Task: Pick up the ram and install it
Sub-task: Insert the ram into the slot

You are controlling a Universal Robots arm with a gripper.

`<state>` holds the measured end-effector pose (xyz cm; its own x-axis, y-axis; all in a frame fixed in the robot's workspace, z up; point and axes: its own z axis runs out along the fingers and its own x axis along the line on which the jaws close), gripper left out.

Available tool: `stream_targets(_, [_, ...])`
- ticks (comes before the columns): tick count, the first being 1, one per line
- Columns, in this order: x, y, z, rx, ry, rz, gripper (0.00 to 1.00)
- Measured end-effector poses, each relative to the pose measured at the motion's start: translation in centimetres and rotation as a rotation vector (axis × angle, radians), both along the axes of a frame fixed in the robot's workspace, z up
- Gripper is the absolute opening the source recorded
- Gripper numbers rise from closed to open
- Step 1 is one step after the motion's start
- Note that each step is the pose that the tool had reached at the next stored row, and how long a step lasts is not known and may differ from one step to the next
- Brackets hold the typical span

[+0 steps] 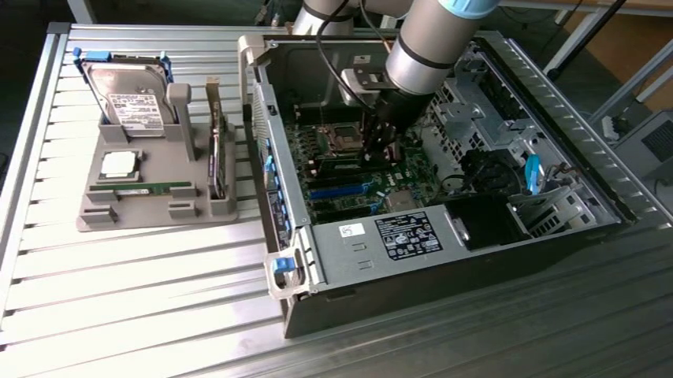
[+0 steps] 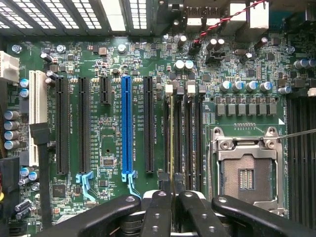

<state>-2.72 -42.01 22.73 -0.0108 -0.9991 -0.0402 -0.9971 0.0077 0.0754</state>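
Jaws, nearly closed, appear to grip the ram edge-on over the memory slots, mid-frame in the exterior view. Any tilt or offset could jam it or leave it half-seated.

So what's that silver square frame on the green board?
A processor socket: a silver metal frame with screws at its corners, around a dull square bed of tiny contacts with a dark grid in the middle. It is empty, lies flat on the green motherboard, beside the long black memory slots.
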Motion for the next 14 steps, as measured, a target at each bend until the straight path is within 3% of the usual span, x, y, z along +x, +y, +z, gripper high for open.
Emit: stream_targets(14, [0.00,0.00,-0.04,0.0000,-0.0001,0.006,0.11])
